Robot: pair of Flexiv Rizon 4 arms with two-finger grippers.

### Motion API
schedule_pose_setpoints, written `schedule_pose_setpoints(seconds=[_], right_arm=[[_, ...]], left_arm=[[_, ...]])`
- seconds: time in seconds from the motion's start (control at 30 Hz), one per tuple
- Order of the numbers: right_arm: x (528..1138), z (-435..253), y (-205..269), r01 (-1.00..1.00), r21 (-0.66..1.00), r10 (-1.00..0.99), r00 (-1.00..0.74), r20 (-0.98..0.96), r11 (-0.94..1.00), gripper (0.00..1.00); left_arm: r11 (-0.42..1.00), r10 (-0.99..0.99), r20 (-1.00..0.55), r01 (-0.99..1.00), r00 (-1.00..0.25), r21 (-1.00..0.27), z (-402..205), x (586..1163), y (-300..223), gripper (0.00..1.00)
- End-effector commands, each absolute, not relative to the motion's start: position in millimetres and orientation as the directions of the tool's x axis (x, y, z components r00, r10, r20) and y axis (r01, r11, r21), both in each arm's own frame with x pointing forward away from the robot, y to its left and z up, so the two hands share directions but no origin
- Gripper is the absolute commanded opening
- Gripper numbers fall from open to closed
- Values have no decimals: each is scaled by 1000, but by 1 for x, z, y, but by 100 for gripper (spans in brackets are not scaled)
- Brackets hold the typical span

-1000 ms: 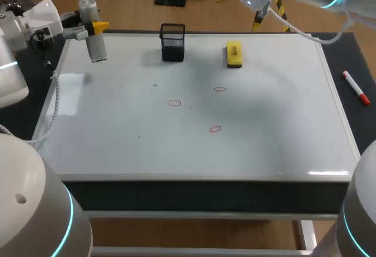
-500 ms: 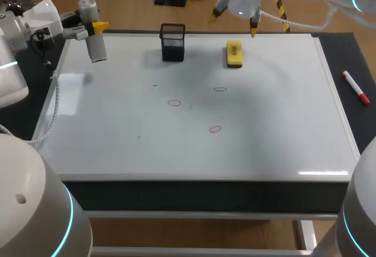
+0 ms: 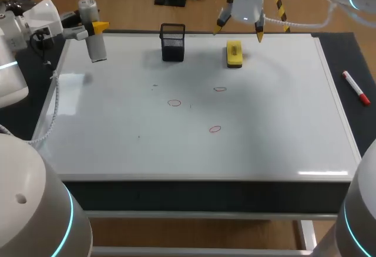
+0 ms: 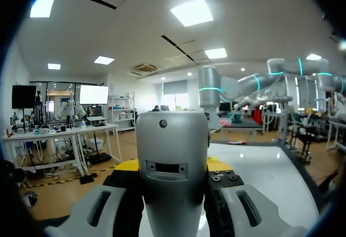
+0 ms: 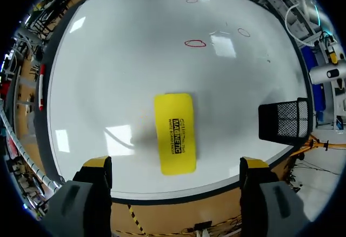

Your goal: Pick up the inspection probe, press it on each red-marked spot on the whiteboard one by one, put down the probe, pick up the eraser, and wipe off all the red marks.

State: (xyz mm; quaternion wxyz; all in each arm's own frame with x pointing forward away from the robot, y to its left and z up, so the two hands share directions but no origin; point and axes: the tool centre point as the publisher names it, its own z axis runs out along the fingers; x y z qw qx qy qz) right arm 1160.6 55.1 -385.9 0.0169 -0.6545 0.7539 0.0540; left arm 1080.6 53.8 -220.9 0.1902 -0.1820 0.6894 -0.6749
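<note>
- Head view: whiteboard (image 3: 117,145) covers most of the surface. Three small red marks sit near its middle: one (image 3: 174,102) towards the left, one (image 3: 220,89) further back, one (image 3: 215,129) nearest the camera.
- The left gripper (image 3: 94,29) is above the board's far left corner. Its fingers grasp the inspection probe (image 3: 96,49), a grey cylinder hanging clear of the board.
- A black mesh cup (image 3: 173,41) stands near the far edge. The yellow eraser (image 3: 234,53) lies flat to the right of it, well apart.
- The right gripper (image 3: 238,31) hovers over the eraser's far end, fingers released and spread wide, touching nothing.
- A red marker (image 3: 356,88) lies on the dark surface beside the board's right edge.
- Left wrist view: the inspection probe (image 4: 172,177) stands upright, filling the middle, clamped between the grey fingers (image 4: 100,207).
- Right wrist view: the eraser (image 5: 174,133) lies on the board below the right gripper (image 5: 175,164), in line with the gap between its open yellow-tipped fingers (image 5: 97,163), neither touching it.
- The mesh cup (image 5: 285,120) stands beside the eraser. The red marks (image 5: 195,44) lie further ahead.
</note>
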Motion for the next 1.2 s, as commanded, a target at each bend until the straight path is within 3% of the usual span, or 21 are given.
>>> schedule_pose_setpoints(seconds=[0.03,0.5,1.2], right_arm=[[1159,-392,53,-990,59,-986,-136,-97,130,100],[1148,-411,55,-998,64,-995,-10,-94,4,100],[1146,-428,58,-997,72,-999,4,-40,-7,97]], left_arm=[[20,-509,-19,10,-861,-1000,-221,1081,53,0],[20,-509,-19,10,-861,-1000,-221,1081,53,0],[20,-509,-19,10,-861,-1000,-221,1081,53,0]])
